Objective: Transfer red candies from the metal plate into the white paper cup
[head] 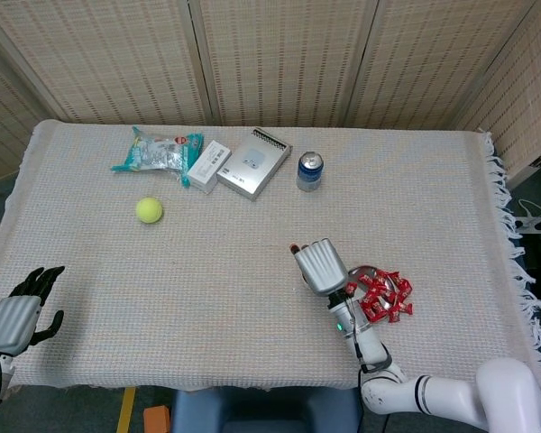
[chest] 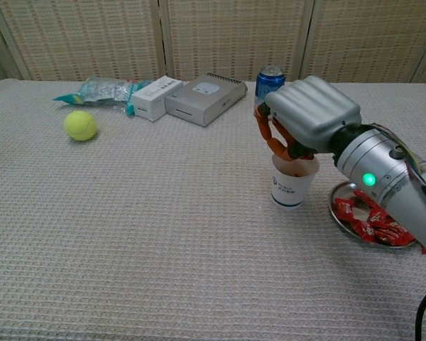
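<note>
My right hand [chest: 309,114], ribbed grey shell with orange fingers curled in, hovers over the white paper cup [chest: 292,186]; whether it holds a candy I cannot tell. Crinkly red candies [head: 383,296] heap on the round metal plate [chest: 339,213] beside. My left hand [head: 18,313] rests open at the woven tablecloth's [head: 252,271] edge.

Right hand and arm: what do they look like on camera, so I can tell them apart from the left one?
The right hand has a ribbed silver-grey back and orange-brown fingers. Its forearm is a silver cylinder with a lit green indicator and thin cables along it, joining a white arm segment. The left hand has the same ribbed silver back but black fingers.
</note>
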`<state>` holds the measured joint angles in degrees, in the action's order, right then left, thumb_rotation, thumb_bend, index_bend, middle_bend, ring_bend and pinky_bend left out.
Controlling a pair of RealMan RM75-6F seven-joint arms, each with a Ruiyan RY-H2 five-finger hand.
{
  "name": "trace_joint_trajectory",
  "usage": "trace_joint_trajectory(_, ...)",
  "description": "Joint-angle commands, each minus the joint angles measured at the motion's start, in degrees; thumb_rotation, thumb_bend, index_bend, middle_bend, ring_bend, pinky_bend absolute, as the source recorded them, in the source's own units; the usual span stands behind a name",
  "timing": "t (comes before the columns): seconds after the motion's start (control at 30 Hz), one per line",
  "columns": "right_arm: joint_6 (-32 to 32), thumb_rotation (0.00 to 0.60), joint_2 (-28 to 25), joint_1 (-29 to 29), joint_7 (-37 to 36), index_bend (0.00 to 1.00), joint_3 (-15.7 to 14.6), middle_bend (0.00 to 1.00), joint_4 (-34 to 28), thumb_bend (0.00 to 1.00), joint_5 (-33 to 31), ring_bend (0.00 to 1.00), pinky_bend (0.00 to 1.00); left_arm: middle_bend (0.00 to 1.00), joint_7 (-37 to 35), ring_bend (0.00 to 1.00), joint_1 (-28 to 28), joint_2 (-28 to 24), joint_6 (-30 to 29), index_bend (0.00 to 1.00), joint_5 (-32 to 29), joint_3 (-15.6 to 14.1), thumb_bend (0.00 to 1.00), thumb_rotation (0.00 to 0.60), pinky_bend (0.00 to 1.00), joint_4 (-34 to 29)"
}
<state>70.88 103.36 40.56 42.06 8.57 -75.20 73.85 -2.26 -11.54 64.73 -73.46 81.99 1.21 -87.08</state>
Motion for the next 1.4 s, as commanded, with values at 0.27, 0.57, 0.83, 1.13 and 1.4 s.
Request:
trace_joint_trajectory(0.27,-1.98,0.600,-2.46,-0.77,2.29,0.35,-0.19,0.47,-2.89,0.39,-1.27,0.78,1.00,0.07,-0.03,0.03,-0.09,0.02,0.18,0.00,-0.04,-0.01,0.47,0.600,0.20,0.07)
trace_joint_trajectory(0.57,-0.07,0.600,-9.93,-3.91,0.65,0.14,-1.48,0.33,-11.24,0.28,0.01,0.74,1.00,0.07,-0.40,0.03,0.21,-0.17,-0.53,0.00,0.06,0.08,0.47,0.600,0.20,0.10)
trace_joint_trajectory(0.83,-3.63,0.600,-24.46,-8.94,2.82,0.01,-9.42,0.19,-20.19,0.20,-2.21,0.69,1.00,0.07,1.56,0.03,-0.01,0.53,0.01,0.00,-0.25,-0.05,0.47,0.600,0.20,-0.14)
trace_joint_trajectory(1.13,-2.93,0.600,-29.48,-14.51,-1.13,0.00,-15.26,0.16,-17.90,0.18,-0.20,0.68,1.00,0.07,4.09,0.03,-0.33,1.48,0.81,0.00,-0.82,-0.22,0.48,0.600,0.20,-0.37)
trace_joint_trajectory(1.4,-7.86,0.600,-29.66,-14.99,-5.09,0.00,-14.73,0.14,-13.66,0.17,-3.27,0.68,1.00,0.07,4.78,0.03,-0.37,1.73,0.88,0.00,-1.06,-0.23,0.47,0.600,0.20,-0.47)
